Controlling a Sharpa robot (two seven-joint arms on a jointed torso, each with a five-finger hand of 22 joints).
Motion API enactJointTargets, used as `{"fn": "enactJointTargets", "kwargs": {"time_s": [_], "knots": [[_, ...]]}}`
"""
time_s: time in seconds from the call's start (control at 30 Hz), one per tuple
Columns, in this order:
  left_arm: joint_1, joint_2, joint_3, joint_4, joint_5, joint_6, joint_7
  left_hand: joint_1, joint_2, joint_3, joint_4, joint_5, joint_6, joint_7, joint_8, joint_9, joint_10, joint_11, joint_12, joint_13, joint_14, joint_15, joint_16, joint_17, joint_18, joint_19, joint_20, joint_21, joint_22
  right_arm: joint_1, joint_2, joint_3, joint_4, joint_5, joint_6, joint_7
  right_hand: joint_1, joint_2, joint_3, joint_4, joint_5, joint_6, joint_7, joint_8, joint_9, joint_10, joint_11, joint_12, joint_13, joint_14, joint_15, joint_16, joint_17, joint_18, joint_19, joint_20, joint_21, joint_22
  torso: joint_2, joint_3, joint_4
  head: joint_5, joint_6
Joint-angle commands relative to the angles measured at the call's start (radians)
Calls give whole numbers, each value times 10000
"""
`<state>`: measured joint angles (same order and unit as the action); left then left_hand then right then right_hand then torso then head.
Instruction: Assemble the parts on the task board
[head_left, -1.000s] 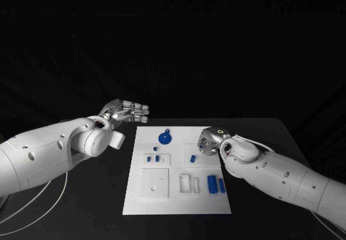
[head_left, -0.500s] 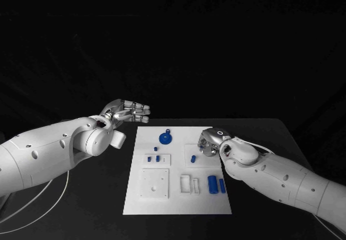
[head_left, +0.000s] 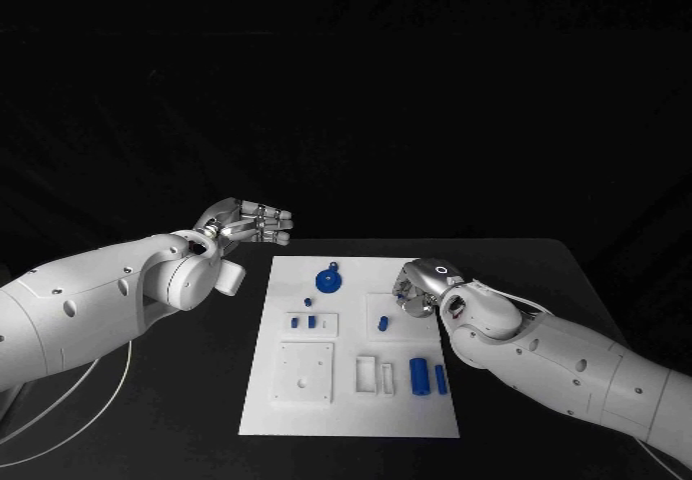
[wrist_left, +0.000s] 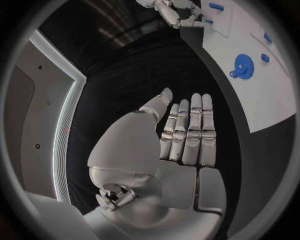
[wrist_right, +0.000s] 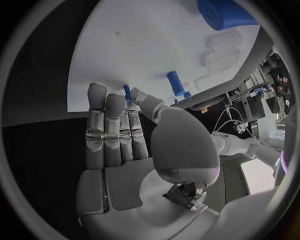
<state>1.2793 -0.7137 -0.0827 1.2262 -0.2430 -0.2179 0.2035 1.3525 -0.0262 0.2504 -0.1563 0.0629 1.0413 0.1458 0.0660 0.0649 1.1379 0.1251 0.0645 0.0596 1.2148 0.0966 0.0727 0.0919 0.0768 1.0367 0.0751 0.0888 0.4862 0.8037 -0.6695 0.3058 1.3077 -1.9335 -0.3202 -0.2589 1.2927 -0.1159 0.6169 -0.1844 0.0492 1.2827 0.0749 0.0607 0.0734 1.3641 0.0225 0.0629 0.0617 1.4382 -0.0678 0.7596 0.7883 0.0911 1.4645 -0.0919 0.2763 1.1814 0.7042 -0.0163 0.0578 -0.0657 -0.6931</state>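
Observation:
The white task board (head_left: 351, 400) lies mid-table. On it are a round blue part (head_left: 329, 279), small blue pegs (head_left: 304, 322), a lone blue peg (head_left: 384, 323) and two blue cylinders (head_left: 427, 376). My right hand (head_left: 418, 288) hovers over the board's right side by a square recess. In the right wrist view this hand (wrist_right: 122, 130) has its thumb brought across to the fingertips, pinching a thin blue peg (wrist_right: 127, 93). My left hand (head_left: 248, 222) hangs off the board's far left corner. Its fingers (wrist_left: 187, 132) are straight, side by side and hold nothing.
A white recessed plate (head_left: 307, 370) and two raised white blocks (head_left: 376, 372) sit on the board's near half. Black table surface (head_left: 188, 400) surrounds the board on all sides. The round blue part (wrist_left: 242, 66) lies ahead of my left hand.
The whole head picture has shifted slightly, so the camera moved. Both hands keep their places relative to the board.

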Motion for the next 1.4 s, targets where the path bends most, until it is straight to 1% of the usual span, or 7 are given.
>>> {"fn": "enactJointTargets", "kwargs": {"time_s": [0.03,0.37,0.73,0.93,1.1,1.23,1.4], "knots": [[15,22,9,-23,-133,92,108,-58,34,-17,89,7,-165,17,-20,-1,-73,-9,-49,-8,8,-8,-45,16,-64,-22,17,35,1,87,-84,79,196,482,-353,92,91,4,7,59,-9,80,-21,39,17,180,-96,5,15,60,-40,-34,13,186,396,-47,54,-16,2,-1,-11,-33,85],[15,43,9,-144,193,207,39,-93,4,-313,502,-103,-172,-7,-13,4,-91,-5,-47,-5,-14,15,-47,40,-84,114,56,-111,-429,208,-384,536,1000,1658,-529,373,111,2,-48,86,-9,83,-23,41,19,187,-102,3,14,62,-44,-50,40,209,388,-55,67,-28,-1,-3,-17,24,154],[15,119,9,-190,342,50,192,0,4,-476,674,-108,-154,-13,-11,5,-76,-12,-46,-5,1,10,-41,43,-95,253,50,-108,-955,69,-137,609,1903,2599,-752,1160,122,60,-123,56,-9,63,-15,39,15,175,-97,0,14,77,-42,-75,92,316,389,-42,110,-48,-11,-28,-6,455,202],[14,205,9,-192,430,-127,350,-1,18,-450,678,-97,-131,-21,-11,5,-52,-21,-45,-5,18,2,-40,51,-99,277,39,-80,-1067,-59,249,388,2106,2550,-601,1282,104,110,-153,8,-8,41,-8,39,14,160,-87,0,13,75,-31,-97,114,337,387,-27,112,-74,-15,-32,20,787,183],[14,326,9,-245,535,-346,481,-10,12,-430,677,-94,-99,-32,-12,5,-6,-36,-46,-5,46,-10,-36,61,-105,292,29,-61,-1119,-213,771,-16,1986,2193,-346,1123,82,145,-154,-30,-9,20,-4,40,14,133,-81,-1,13,71,-27,-130,109,332,383,-22,106,-90,-28,-42,34,1106,154],[14,387,8,-255,569,-374,486,-12,9,-423,678,-89,-101,-31,-13,4,-11,-34,-46,-5,40,-9,-39,61,-106,294,28,-55,-1134,-349,1063,-275,1910,1984,-289,1112,66,148,-142,-61,-9,23,-4,40,15,133,-80,-1,13,80,-29,-147,97,331,386,-27,117,-89,-1,-31,42,1164,122],[14,424,8,-304,581,-419,465,2,16,-400,669,-77,-104,-31,-13,4,-14,-36,-45,-5,33,-8,-41,62,-106,294,26,-48,-1155,-527,1274,-405,1885,1723,-224,1096,50,159,-128,-99,-9,20,-4,41,15,128,-78,-1,13,84,-28,-167,85,330,382,-23,119,-94,-3,-41,23,1290,66]]}}
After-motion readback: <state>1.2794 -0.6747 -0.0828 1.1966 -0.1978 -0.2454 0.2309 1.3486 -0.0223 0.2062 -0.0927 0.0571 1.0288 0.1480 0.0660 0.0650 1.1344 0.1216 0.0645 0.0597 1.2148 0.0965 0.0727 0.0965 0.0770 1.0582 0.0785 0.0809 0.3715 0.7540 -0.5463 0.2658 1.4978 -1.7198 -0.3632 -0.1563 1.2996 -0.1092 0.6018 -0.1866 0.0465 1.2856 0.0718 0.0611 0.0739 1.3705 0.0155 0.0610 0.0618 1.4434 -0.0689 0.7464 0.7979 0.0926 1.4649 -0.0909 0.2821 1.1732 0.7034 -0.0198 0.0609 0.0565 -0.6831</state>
